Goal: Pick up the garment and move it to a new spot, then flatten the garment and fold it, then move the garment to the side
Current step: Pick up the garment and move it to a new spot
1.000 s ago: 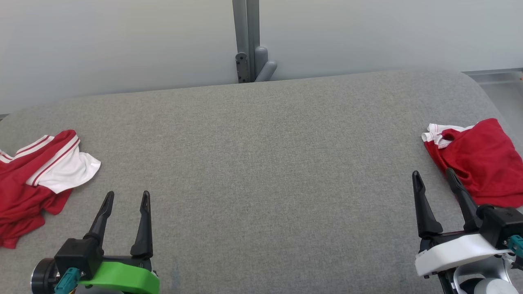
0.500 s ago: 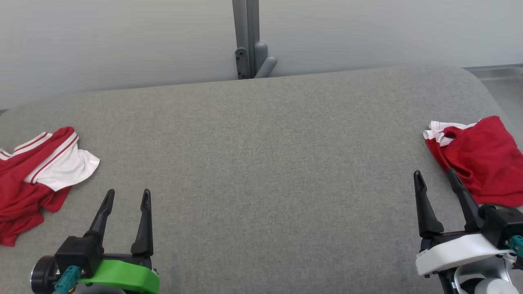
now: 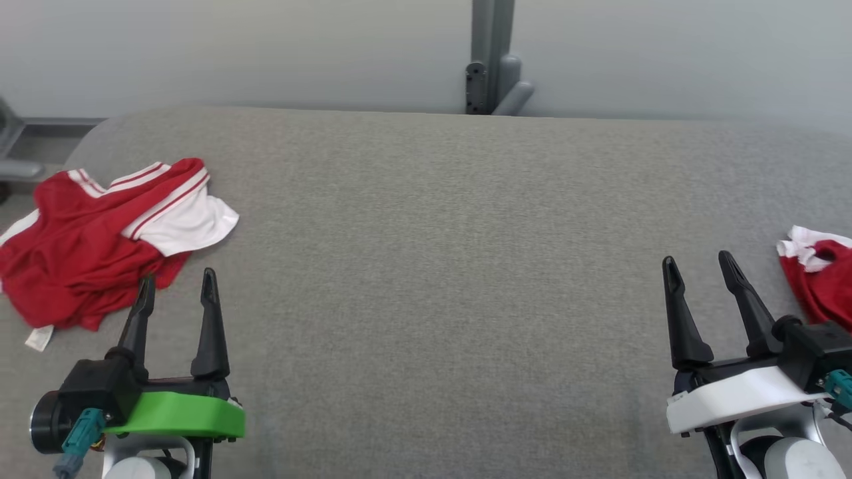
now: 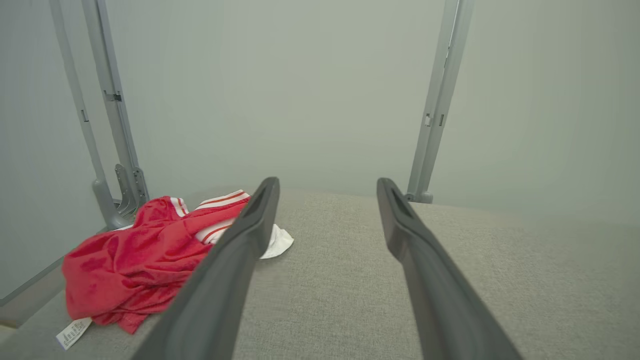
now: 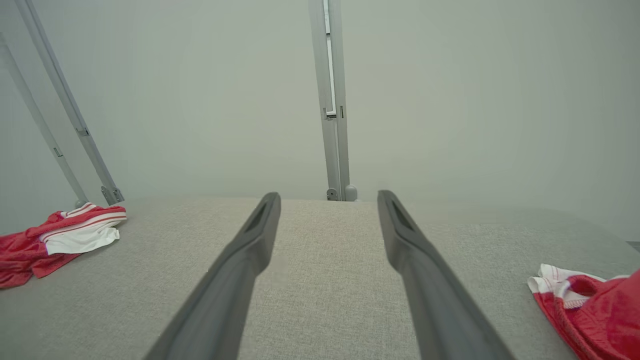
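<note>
Grey surface (image 3: 426, 266): crumpled red garment (image 3: 80, 266), white sleeve (image 3: 186, 226) toward centre.

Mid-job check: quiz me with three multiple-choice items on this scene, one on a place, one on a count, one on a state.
1. Where does the striped garment lie?
A. In the middle of the grey surface
B. At the surface's left end, beside and beyond the left hand
C. Hanging off the far edge

2. How many red garments are on the surface?
A. One
B. Two
C. Three

3. How is the left hand?
A. Open and empty
B. Shut on the striped garment
C. Shut, holding nothing

Answers:
1 B: the head view shows it crumpled at the left end, near the left hand's fingertips.
2 B: the striped one lies at the left and a second red garment at the right edge.
3 A: the left wrist view shows its fingers apart with nothing gripped between them.
</note>
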